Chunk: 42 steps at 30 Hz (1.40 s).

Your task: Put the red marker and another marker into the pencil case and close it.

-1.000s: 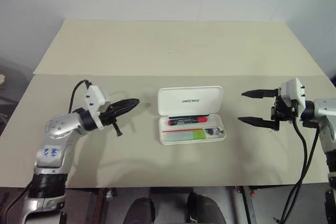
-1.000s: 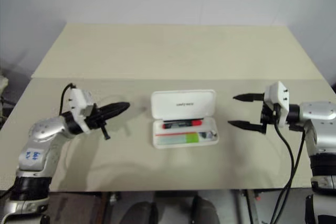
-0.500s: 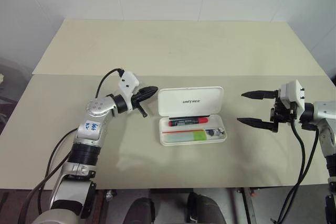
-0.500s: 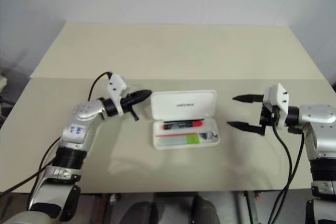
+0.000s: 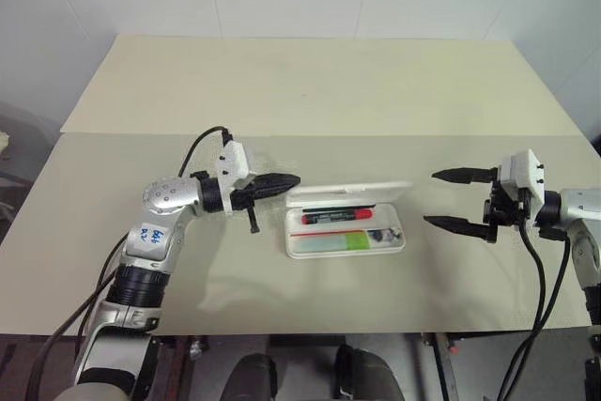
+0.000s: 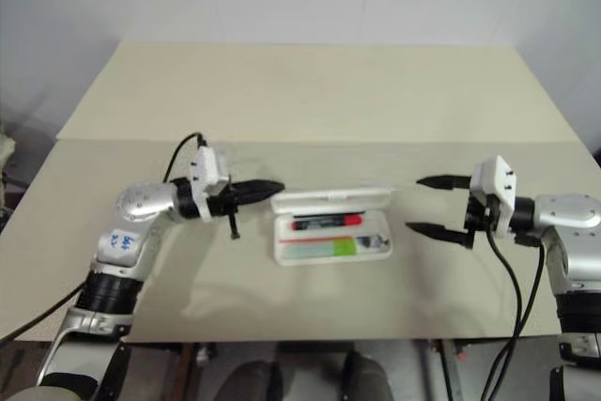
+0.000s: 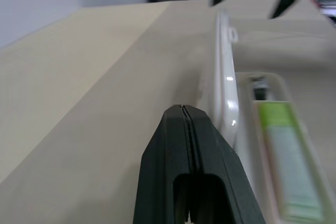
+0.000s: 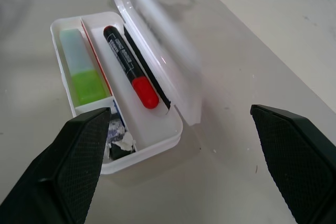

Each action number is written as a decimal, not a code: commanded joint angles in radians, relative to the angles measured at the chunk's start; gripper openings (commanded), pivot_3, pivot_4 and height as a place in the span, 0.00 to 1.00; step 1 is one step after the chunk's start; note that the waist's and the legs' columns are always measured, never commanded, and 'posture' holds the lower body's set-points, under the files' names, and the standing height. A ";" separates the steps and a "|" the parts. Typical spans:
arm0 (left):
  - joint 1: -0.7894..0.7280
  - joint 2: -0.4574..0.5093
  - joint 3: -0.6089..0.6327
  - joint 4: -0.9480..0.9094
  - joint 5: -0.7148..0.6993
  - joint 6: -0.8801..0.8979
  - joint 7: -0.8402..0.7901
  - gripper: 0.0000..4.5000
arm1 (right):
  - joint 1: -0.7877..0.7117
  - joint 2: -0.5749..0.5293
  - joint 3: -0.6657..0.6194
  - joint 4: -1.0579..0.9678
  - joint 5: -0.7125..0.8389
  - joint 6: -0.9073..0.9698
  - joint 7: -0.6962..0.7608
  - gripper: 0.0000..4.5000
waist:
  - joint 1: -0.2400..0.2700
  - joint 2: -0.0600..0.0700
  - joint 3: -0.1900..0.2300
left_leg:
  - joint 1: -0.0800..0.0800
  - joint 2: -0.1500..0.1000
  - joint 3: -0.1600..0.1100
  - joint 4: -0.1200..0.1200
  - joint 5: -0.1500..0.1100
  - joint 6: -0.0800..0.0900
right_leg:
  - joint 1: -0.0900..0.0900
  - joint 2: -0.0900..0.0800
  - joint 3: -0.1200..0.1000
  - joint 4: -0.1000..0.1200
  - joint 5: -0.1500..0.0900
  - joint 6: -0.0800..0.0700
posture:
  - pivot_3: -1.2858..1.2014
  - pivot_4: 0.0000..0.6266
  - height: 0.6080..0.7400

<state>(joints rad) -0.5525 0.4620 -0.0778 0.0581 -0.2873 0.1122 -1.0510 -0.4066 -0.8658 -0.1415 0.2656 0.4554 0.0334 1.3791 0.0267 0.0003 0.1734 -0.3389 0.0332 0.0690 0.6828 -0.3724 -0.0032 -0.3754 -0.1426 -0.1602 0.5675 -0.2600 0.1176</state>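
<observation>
Beige and matte, the table (image 5: 310, 91) runs back to a white wall, and we read it from the left. Our left end effector (image 5: 286, 179) is closed tight, its two fingers pressed together and empty, pointing rightward with the tip right at the left end of the lid of the pencil case (image 5: 344, 227). That case sits at the table's middle with its lid raised about upright at the tray's far edge. Inside, the red marker (image 5: 333, 217) lies along the far side of the tray, and another marker (image 5: 331, 243), pale mint with a lime-green end, lies along the near side; a red line divides them. Well apart on the right, our right end effector (image 5: 458, 198) hangs open and empty, its fingers spread wide and aimed left at the case.
</observation>
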 commanded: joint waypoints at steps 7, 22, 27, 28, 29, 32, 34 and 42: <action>-0.032 -0.010 -0.099 -0.012 0.019 -0.010 -0.079 0.01 | -0.009 -0.048 -0.045 -0.143 0.108 0.159 0.048 1.00 | 0.001 0.000 0.000 | 0.000 0.000 0.000 0.000 0.000 0.000 | 0.000 0.000 0.000 0.000 0.000 0.000 | 0.52 0.24 1.00; -0.034 -0.016 -0.187 0.003 0.067 0.073 -0.089 0.01 | 0.054 -0.031 -0.047 -0.127 0.089 0.076 0.118 1.00 | 0.001 0.000 0.000 | 0.000 0.000 0.000 0.000 0.000 0.000 | 0.000 0.000 0.000 0.000 0.000 0.000 | 0.52 0.24 1.00; -0.044 -0.017 -0.231 0.000 0.109 0.147 -0.062 0.01 | 0.067 -0.005 -0.046 -0.059 0.045 -0.008 0.092 1.00 | 0.000 0.000 0.000 | 0.000 0.000 0.000 0.000 0.000 0.000 | 0.000 0.000 0.000 0.000 0.000 0.000 | 0.52 0.24 1.00; -0.046 -0.020 -0.242 0.004 0.123 0.164 -0.051 0.01 | 0.069 0.003 -0.049 -0.059 0.043 -0.014 0.080 1.00 | -0.001 0.000 0.000 | 0.000 0.000 0.000 0.000 0.000 0.000 | 0.000 0.000 0.000 0.000 0.000 0.000 | 0.52 0.24 1.00; -0.046 -0.024 -0.249 0.005 0.132 0.175 -0.042 0.01 | 0.074 0.011 -0.054 -0.063 0.042 -0.018 0.066 1.00 | -0.001 0.000 0.000 | 0.000 0.000 0.000 0.000 0.000 0.000 | 0.000 0.000 0.000 0.000 0.000 0.000 | 0.52 0.24 1.00; -0.050 -0.031 -0.269 -0.003 0.154 0.210 -0.023 0.01 | 0.095 0.030 -0.074 -0.094 0.051 -0.011 0.019 1.00 | 0.002 0.000 0.000 | 0.000 0.000 0.000 0.000 0.000 0.001 | 0.000 0.000 0.000 0.001 0.000 0.000 | 0.52 0.24 1.00; -0.057 -0.036 -0.281 -0.008 0.164 0.230 -0.012 0.01 | 0.124 0.037 -0.079 -0.119 0.058 -0.006 0.000 1.00 | 0.003 0.000 0.000 | 0.000 0.000 0.000 0.000 0.000 0.001 | 0.001 0.000 0.000 0.001 0.000 0.000 | 0.52 0.24 1.00; -0.077 -0.012 -0.353 -0.054 0.227 0.335 -0.005 0.01 | 0.183 0.072 -0.082 -0.192 0.074 -0.002 -0.052 1.00 | 0.000 -0.001 -0.001 | 0.001 0.000 0.000 0.000 0.000 0.001 | 0.001 0.000 0.001 0.001 0.000 0.000 | 0.52 0.24 1.00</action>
<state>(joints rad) -0.6364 0.4378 -0.3904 0.0092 -0.0989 0.4065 -1.0568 -0.2197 -0.7999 -0.1865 0.1102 0.5048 0.0330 1.3392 0.0270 -0.0007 0.1725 -0.3372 0.0330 0.0688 0.6833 -0.3720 -0.0023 -0.3743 -0.1426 -0.1590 0.5685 -0.2600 0.1176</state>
